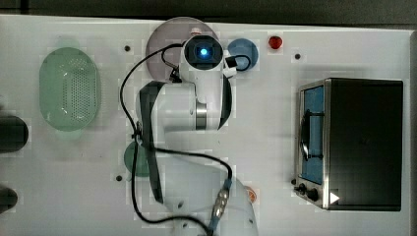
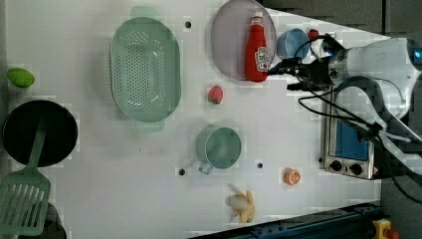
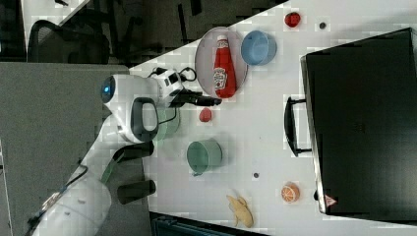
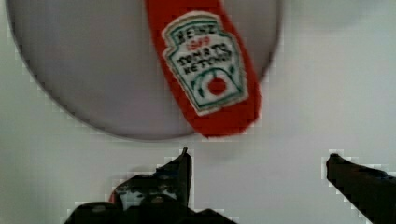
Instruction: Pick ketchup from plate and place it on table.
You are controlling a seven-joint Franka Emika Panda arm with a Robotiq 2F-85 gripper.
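The ketchup (image 2: 258, 50), a slim red bottle with a white label, lies flat on the pale mauve plate (image 2: 230, 45) at the far edge of the white table (image 2: 283, 129). In the wrist view the ketchup (image 4: 210, 70) has its base overhanging the plate (image 4: 93, 70) rim. My gripper (image 4: 258, 156) is open with nothing between its fingers, and it hovers over bare table just off the bottle's base. The right view has the gripper (image 3: 215, 102) just beyond the base of the ketchup (image 3: 223, 69). In the top view my arm covers the right part of the plate (image 1: 160, 42).
A blue bowl (image 2: 291, 42) sits beside the plate, with a red ball (image 3: 292, 19) past it. A strawberry (image 2: 215, 94), green colander (image 2: 144, 69) and green cup (image 2: 219, 147) are nearby. A toaster oven (image 2: 348, 144) stands beside my arm. An orange slice (image 2: 292, 176) and banana (image 2: 242, 204) lie farther off.
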